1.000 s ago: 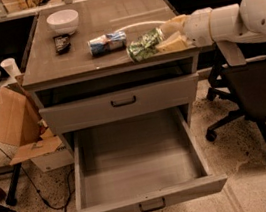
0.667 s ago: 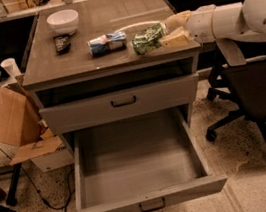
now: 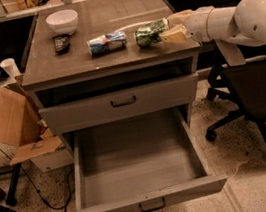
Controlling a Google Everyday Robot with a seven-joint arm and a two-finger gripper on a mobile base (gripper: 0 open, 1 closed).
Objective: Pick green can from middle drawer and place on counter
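In the middle of the view stands a grey drawer cabinet, and its glossy grey-brown tabletop carries everything of interest. Below it, the middle drawer is pulled far out toward the camera, its plain grey floor and sides bare and its dark bar handle showing on the front. Above that sits another grey drawer front with a like handle, pushed almost fully in.

To the right, a black office chair stands beside the cabinet, and the robot's white arm reaches in over it from the right edge toward the tabletop. To the left, a brown cardboard box leans by the cabinet, with a white paper cup on a low surface behind it.

On the tabletop, a white bowl rests near the back left corner, with a small dark object just in front of it. A blue-and-white can lies on its side near the middle. Just to its right, apart from it, the green can is also on its side over the right part of the tabletop, near the front edge. The gripper is at the can's right end, its jaws opening around the can. Whether the can's underside touches the tabletop or hangs just above it cannot be made out from this angle.
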